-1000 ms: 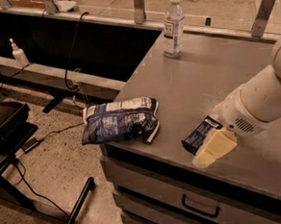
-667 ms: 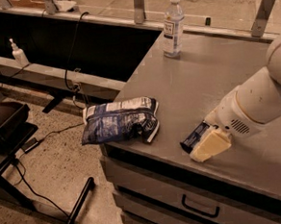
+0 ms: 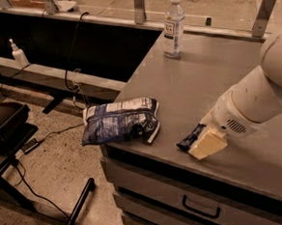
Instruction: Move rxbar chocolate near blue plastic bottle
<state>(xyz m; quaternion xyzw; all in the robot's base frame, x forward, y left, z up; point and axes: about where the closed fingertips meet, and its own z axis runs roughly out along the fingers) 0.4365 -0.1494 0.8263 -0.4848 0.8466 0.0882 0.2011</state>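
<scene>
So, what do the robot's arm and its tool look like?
The arm is made of thick, rounded, smooth white segments; the last one has a small oval patch of vent holes. No cables or markings show. The tool is a pale cream, wedge-shaped block, low over the front of the grey table, right at the small flat dark-blue snack bar.

We note the cream-tipped gripper (image 3: 202, 146), at the near edge of the grey table (image 3: 187, 82), covers only the right end of the small flat dark-blue rxbar chocolate wrapper (image 3: 188, 139); the white arm (image 3: 270, 86) runs off right.
</scene>
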